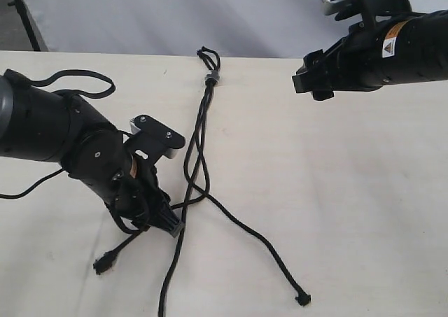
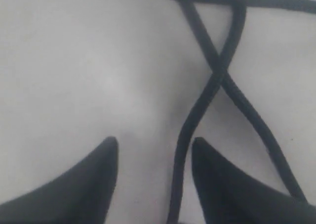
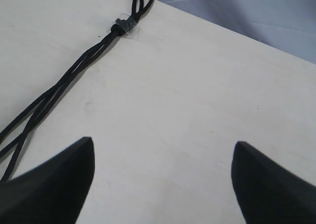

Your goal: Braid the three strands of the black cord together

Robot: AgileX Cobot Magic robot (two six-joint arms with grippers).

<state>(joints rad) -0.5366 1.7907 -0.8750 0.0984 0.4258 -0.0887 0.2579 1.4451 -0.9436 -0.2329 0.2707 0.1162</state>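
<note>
Risks snagging and undoing the loose crossing of the three strands [image 2: 217, 75], black cord [image 1: 212, 78] slack on the table [image 1: 336, 191], when lifting the left gripper [image 2: 154, 145], parted astride one strand unpinched; right gripper [image 3: 163, 147] agape, empty, aloft.

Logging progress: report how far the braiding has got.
Done: the strands cross only loosely below the band, no tight plait. In hand: the left end effector sits open around one strand; the right end effector hangs open, empty. Left: nearly the whole braid.
</note>
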